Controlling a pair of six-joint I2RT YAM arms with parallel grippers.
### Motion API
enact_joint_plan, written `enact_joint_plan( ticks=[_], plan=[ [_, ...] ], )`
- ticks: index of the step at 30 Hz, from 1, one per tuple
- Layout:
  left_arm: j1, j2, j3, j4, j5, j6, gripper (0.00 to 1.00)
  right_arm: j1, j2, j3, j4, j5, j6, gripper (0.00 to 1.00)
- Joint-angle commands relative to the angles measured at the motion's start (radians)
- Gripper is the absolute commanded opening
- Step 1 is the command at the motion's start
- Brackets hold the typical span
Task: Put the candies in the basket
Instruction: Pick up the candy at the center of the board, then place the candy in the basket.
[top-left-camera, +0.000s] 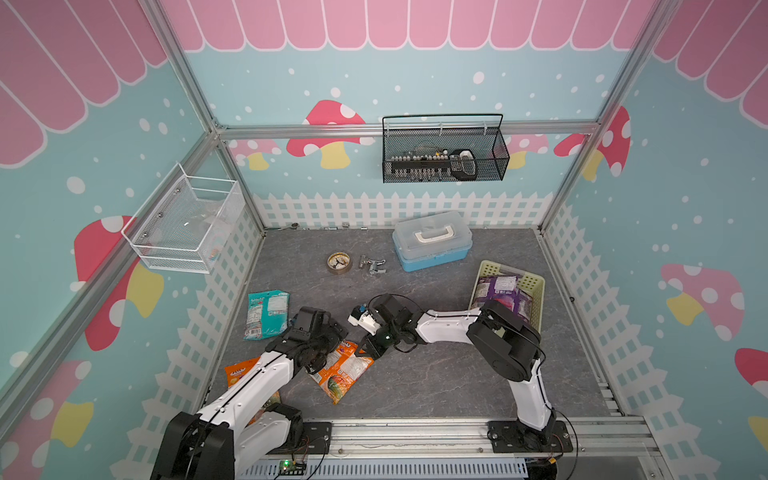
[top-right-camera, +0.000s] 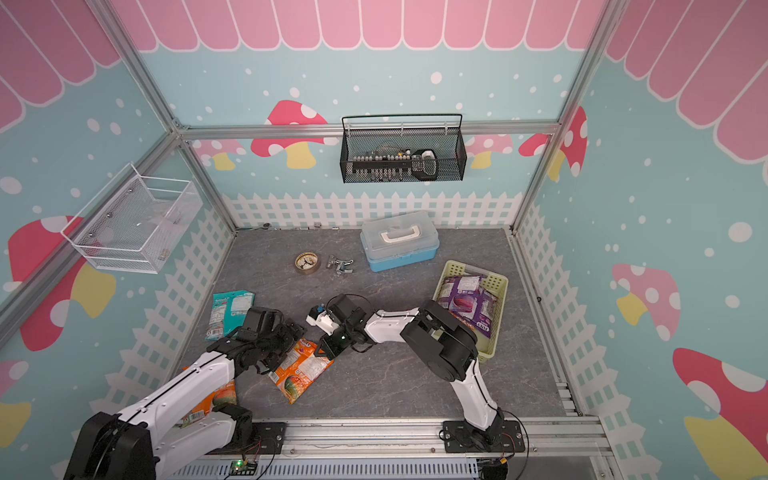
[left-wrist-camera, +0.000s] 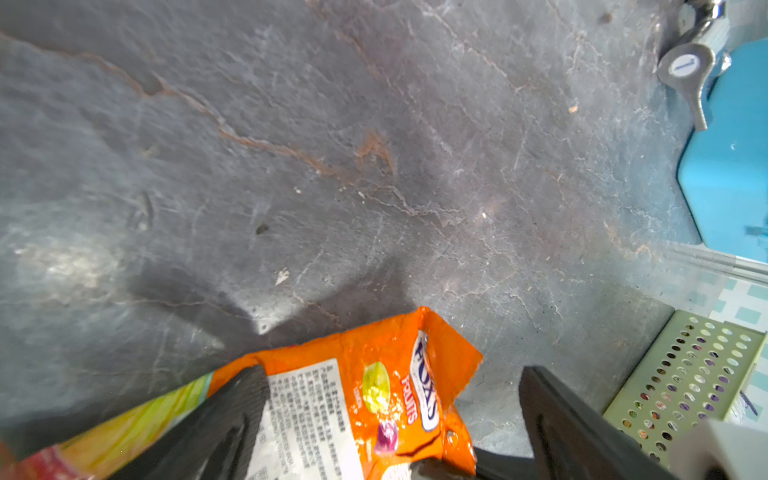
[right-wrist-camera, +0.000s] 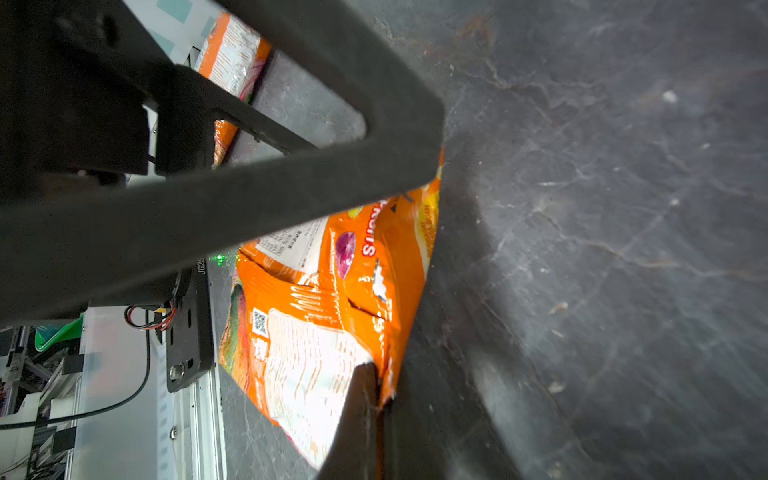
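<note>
On my screen the table (top-left-camera: 436, 374) is grey with stone-like veins. One orange bag (top-left-camera: 340, 374) shows fruit pictures and a white printed panel; the second orange bag (top-left-camera: 239, 370) matches it. The teal bag (top-left-camera: 266, 313) has a white label. The purple bags (top-left-camera: 500, 293) contrast with the pale yellow-green basket (top-left-camera: 534, 291), which is dotted with holes.

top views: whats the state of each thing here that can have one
basket, upright, purple bags inside
centre orange bag, on the table, one edge pinched by right jaws
other orange bag, on the table, partly under the left arm
teal bag, flat on the table, outside basket
left jaws, wide open over centre orange bag
right jaws, shut on centre orange bag
blue box, lid shut
</note>
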Motion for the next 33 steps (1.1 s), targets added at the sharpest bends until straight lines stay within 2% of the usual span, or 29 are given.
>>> enact_joint_plan(
  ticks=[1, 9, 15, 22, 33],
  plan=[
    [0.003, -0.026, 0.071, -0.012, -0.043, 0.075, 0.99, -0.018, -0.088, -0.042, 0.034, 0.036, 0.010, 0.00],
    [0.003, -0.021, 0.240, -0.005, -0.107, 0.340, 0.99, -0.094, -0.343, -0.179, 0.012, 0.132, 0.046, 0.00],
    [0.003, -0.009, 0.283, 0.060, 0.006, 0.538, 0.99, -0.183, -0.568, -0.262, -0.081, 0.222, 0.036, 0.00],
    [0.003, -0.007, 0.237, 0.137, 0.069, 0.575, 0.99, -0.298, -0.798, -0.267, -0.251, 0.344, -0.003, 0.00],
    [0.003, -0.008, 0.218, 0.152, 0.097, 0.600, 0.99, -0.555, -0.966, -0.180, -0.564, 0.440, -0.071, 0.00]
  ],
)
